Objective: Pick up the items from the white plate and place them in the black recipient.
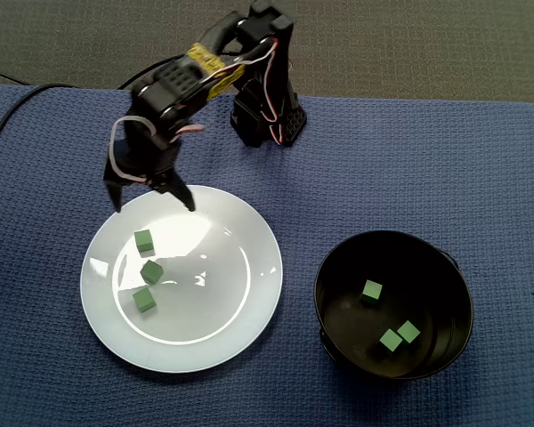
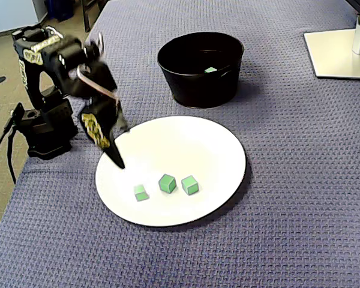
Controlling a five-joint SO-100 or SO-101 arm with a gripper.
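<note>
**Above the plate's rim, jaws spread for the next cube**

Over the far edge of the white plate, the gripper is hovering with its jaws spread wide and nothing between them. Three green cubes are lying in a loose line on the plate, and the nearest cube is sitting close to the fingertips. Three more are resting inside the black recipient, so the job is looking about half done. The tips are hanging clear of the plate, though their height is hard to judge. The grasp is calling for centring the jaws over that nearest cube, squaring them to its flat faces, and descending straight without nudging its neighbour.
</note>
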